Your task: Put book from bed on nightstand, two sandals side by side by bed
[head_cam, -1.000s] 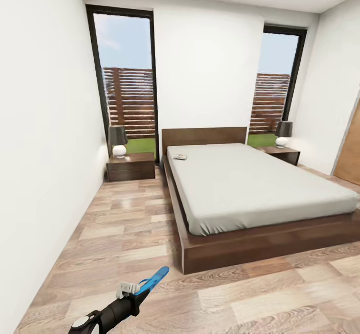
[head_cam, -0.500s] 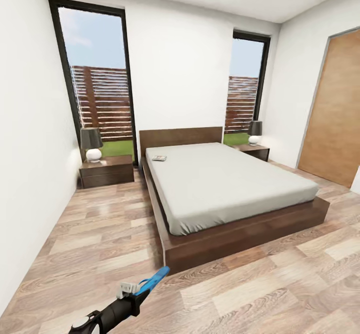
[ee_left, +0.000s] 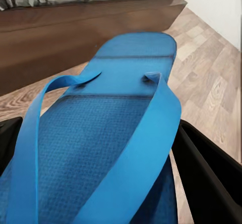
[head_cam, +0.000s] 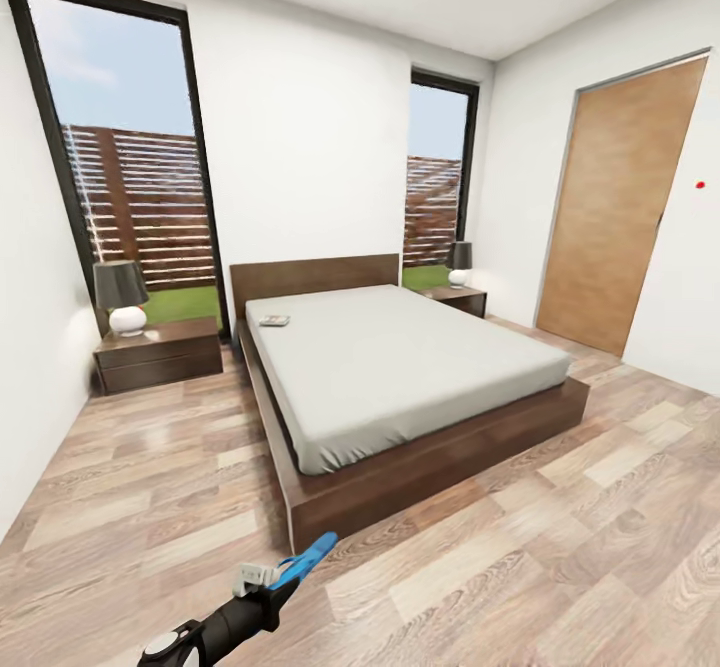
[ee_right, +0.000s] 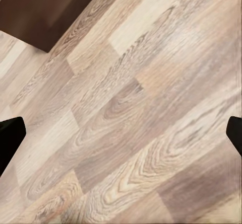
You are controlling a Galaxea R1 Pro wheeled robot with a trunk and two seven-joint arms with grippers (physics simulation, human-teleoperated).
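Note:
My left gripper [head_cam: 268, 583] is shut on one bright blue sandal [head_cam: 306, 558], held low over the floor in front of the bed's foot corner. In the left wrist view the sandal [ee_left: 116, 133] lies between the black fingers [ee_left: 212, 183], heel toward the bed frame. The second sandal is out of view. The bed [head_cam: 400, 367] stands ahead, and the book [head_cam: 274, 321] lies on it near the headboard's left end. One nightstand [head_cam: 160, 352] stands left of the bed, another nightstand [head_cam: 455, 298] at its far right. My right gripper [ee_right: 121, 133] is open over bare floor.
Each nightstand carries a lamp [head_cam: 122, 296] with a dark shade. Tall windows [head_cam: 120, 157] flank the bed. A tan wooden door [head_cam: 620, 207] is in the right wall. Wood-plank floor [head_cam: 560, 547] stretches wide to the right of the bed and along its left side.
The whole view has swung to the right: the bed and windows sit further left in the picture and the door has come further into view. The left gripper still holds the sandal the same way.

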